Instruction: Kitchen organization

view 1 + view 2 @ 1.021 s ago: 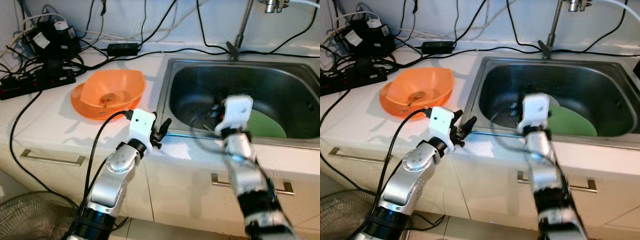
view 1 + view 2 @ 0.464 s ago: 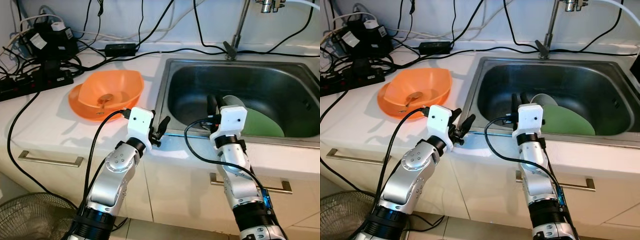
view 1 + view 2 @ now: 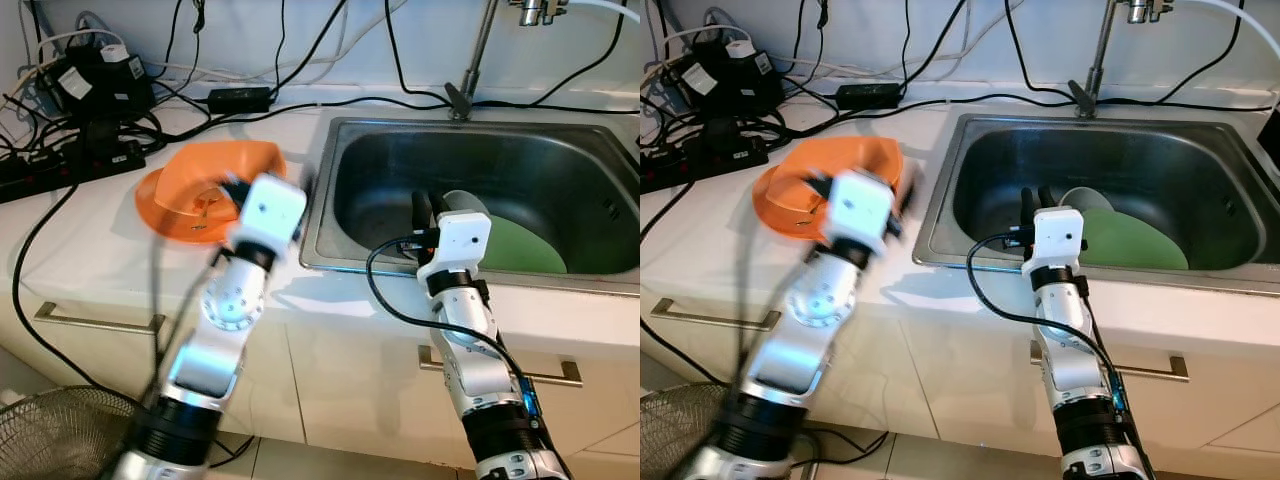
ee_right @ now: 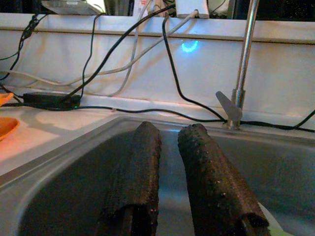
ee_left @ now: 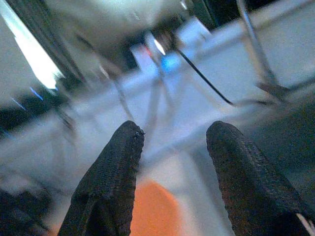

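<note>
An orange bowl [image 3: 185,185] with a small brown object inside sits on the white counter, left of the steel sink [image 3: 375,150]. My left arm is blurred in motion, its wrist raised over the bowl's near right edge. Its gripper [image 5: 172,135] is open and holds nothing, with the orange bowl [image 5: 152,214] just below the fingers. A green plate [image 3: 525,250] and a white cup [image 3: 462,200] lie in the sink. My right gripper [image 3: 1033,198] hangs over the sink's front left part, beside the cup. Its fingers [image 4: 142,152] are slightly open and hold nothing.
Black power strips, adapters [image 3: 95,90] and tangled cables cover the back left of the counter. A black cable runs along the wall behind the sink. The tap [image 3: 480,55] rises behind the sink. Cabinet drawers with metal handles [image 3: 100,322] are below, and a fan grille [image 3: 50,430] stands on the floor.
My left arm has swung up from the counter's front edge towards the orange bowl and is now blurred. The right arm came to rest over the sink and stays there.
</note>
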{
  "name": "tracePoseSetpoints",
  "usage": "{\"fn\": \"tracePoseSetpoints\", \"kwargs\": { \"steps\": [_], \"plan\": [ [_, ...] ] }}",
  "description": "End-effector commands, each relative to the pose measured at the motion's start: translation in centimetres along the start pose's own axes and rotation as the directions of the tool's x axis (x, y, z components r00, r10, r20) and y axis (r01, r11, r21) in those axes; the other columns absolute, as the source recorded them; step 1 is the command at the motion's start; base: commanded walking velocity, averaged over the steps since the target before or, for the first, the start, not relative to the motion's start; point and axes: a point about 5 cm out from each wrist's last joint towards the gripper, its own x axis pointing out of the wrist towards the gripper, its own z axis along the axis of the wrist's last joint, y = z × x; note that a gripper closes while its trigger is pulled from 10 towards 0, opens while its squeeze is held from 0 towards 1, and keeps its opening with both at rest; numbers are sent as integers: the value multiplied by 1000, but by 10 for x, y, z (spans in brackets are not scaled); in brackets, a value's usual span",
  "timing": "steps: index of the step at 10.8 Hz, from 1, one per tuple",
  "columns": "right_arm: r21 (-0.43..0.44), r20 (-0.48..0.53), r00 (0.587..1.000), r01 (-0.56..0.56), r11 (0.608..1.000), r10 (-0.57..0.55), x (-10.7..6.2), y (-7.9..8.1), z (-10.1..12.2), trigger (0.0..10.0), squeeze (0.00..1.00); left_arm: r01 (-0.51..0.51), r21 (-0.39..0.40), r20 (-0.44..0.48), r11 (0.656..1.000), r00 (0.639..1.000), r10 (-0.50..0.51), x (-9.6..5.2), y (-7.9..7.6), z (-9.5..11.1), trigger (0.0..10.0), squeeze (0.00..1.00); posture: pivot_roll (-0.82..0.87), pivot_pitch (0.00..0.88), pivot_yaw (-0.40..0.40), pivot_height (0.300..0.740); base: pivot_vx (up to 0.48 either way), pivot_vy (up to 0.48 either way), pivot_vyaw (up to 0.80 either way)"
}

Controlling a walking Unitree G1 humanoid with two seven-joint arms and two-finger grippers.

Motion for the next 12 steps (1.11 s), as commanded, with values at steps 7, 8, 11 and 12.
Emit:
{"fn": "tracePoseSetpoints", "kwargs": {
  "steps": [7, 8, 11, 12],
  "plan": [
    [7, -56, 998, -21, 1000, 21, -2, 9, -12, 10000, 0, -260, 84, -102, 962, 958, 268, -66, 35, -34, 10000, 1000, 122, 0, 44, 740, 0, 0, 0],
    [8, -57, 998, -21, 1000, 22, -2, 10, -12, 10000, 0, -244, 73, -114, 967, 961, 251, -71, 31, -37, 10000, 592, 123, 0, 43, 740, 0, 0, 0],
    [11, -55, 998, -18, 1000, 18, -1, 11, -13, 10000, 0, -237, 47, -148, 970, 959, 241, -76, 27, -46, 10000, 0, 121, 0, 45, 740, 0, 0, 0],
    [10, -56, 998, -15, 1000, 16, -1, 10, -13, 10000, 0, -242, 66, -169, 968, 953, 250, -76, 29, -52, 10000, 0, 117, 0, 46, 740, 0, 0, 0]
  ]
}}
